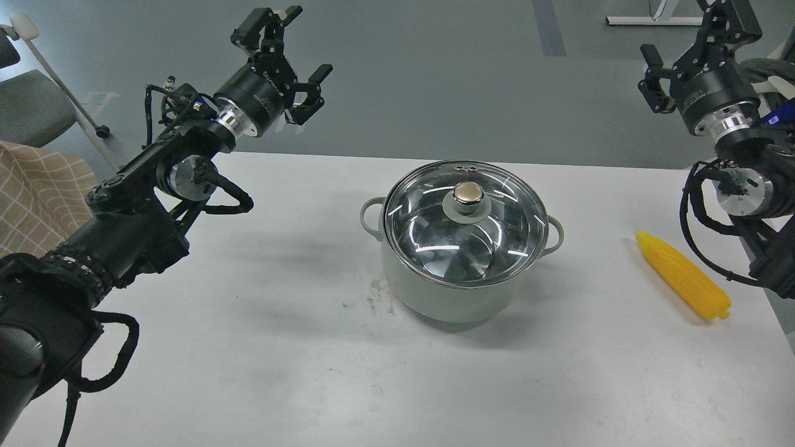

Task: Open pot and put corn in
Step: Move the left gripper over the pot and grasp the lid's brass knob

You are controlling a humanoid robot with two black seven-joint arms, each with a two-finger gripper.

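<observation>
Grey-green pot point(435, 292), yellow corn point(682, 275), white table point(298, 347), seemingly checked tan cloth point(37, 192).

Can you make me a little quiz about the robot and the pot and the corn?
1. True or false: the glass lid sits on the pot.
2. On which side of the pot does the corn lie: A) the robot's left, B) the robot's right, C) inside it?
3. Fill in: the left gripper and the right gripper both hang in the air with fingers spread, holding ____.

Key: 1 true. 2 B, on the white table, apart from the pot. 3 nothing.
</observation>
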